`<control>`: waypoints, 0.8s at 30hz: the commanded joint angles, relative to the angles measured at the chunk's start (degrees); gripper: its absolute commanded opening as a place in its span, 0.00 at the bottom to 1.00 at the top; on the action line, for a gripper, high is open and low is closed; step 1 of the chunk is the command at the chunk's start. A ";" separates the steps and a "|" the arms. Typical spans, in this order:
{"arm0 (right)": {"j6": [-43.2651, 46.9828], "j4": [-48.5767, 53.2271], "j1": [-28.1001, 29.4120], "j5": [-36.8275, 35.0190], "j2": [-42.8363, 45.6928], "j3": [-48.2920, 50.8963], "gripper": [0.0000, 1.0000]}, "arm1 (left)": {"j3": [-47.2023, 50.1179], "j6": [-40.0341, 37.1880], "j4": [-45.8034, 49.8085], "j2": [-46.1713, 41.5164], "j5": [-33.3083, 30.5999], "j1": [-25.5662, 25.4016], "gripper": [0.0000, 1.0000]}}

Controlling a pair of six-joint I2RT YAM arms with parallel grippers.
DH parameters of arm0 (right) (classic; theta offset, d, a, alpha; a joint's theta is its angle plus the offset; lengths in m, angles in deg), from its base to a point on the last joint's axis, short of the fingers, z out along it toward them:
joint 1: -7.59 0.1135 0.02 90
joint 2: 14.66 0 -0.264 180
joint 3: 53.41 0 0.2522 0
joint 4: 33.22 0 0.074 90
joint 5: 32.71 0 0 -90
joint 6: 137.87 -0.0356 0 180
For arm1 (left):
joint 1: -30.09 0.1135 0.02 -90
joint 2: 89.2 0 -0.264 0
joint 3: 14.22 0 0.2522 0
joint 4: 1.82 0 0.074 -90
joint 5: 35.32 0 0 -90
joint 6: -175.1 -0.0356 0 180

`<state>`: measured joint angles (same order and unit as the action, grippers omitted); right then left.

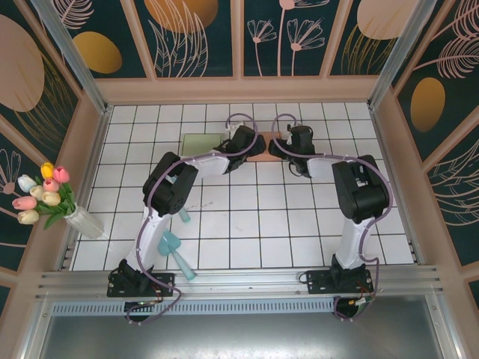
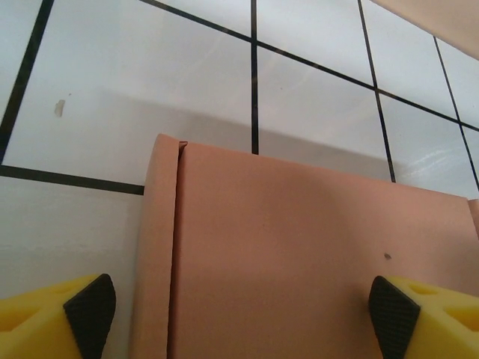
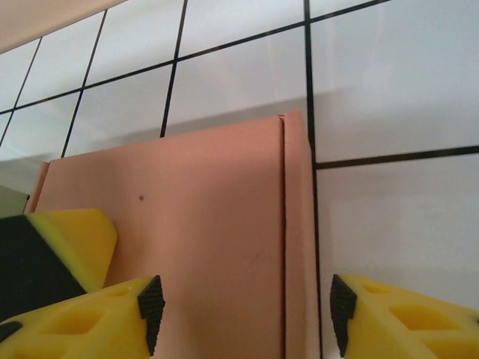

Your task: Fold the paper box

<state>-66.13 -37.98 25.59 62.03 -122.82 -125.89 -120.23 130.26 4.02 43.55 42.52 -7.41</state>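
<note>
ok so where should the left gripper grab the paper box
Probably the narrow flap at the edge of the paper box, coming from the bare-tile side: the box lies flat on the tiles, and the crease lets that strip lift.

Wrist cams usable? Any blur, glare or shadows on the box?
Left wrist: paper box slightly soft, no glare, its diffuse shadow falls on the tiles behind. Right wrist: same softness and shadow. Top external: sharp, evenly lit; arms cover most of the paper box.
</note>
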 commanded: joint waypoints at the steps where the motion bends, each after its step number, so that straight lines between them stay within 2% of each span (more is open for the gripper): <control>1: 1.92 3.75 0.25 -4.63 7.82 0.98 0.70 | 1.57 -1.18 2.78 -7.73 -1.75 0.13 0.92; 5: 4.63 4.55 0.07 -11.47 16.20 6.14 0.85 | 8.57 -1.69 0.33 -16.19 -1.63 0.13 0.99; 9: 11.50 -4.30 -0.08 -20.31 28.31 18.08 0.99 | 22.57 -6.24 -7.70 -29.54 -2.95 0.12 0.98; 11: 15.60 -13.99 -0.23 -27.44 34.07 27.07 0.99 | 30.04 -8.94 -9.50 -36.39 -6.46 0.10 0.98; 13: 22.07 -27.61 -1.58 -28.50 37.76 36.74 0.99 | 38.07 -12.15 -11.75 -43.96 -11.19 0.07 0.99; 15: 22.50 -35.37 -3.72 -29.33 38.92 42.18 0.99 | 44.63 -15.11 -13.06 -50.36 -18.45 0.08 0.98; 17: 18.61 -33.51 -6.78 -27.88 39.67 43.26 0.99 | 50.59 -18.34 -14.25 -56.13 -27.94 0.15 0.99; 20: 13.61 -37.94 -10.69 -29.39 37.61 47.12 0.99 | 59.38 -28.15 -20.73 -62.79 -40.72 1.22 0.99; 22: 12.21 -41.64 -12.88 -27.48 34.61 48.36 0.99 | 63.04 -30.44 -21.15 -66.73 -42.40 4.67 0.99; 24: 12.24 -39.16 -12.99 -26.58 33.89 46.94 0.99 | 66.23 -30.89 -21.85 -70.08 -40.22 9.30 0.99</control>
<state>-51.68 -70.64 13.15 34.90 -87.45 -78.75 -56.97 105.63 -12.92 -23.12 8.93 -2.07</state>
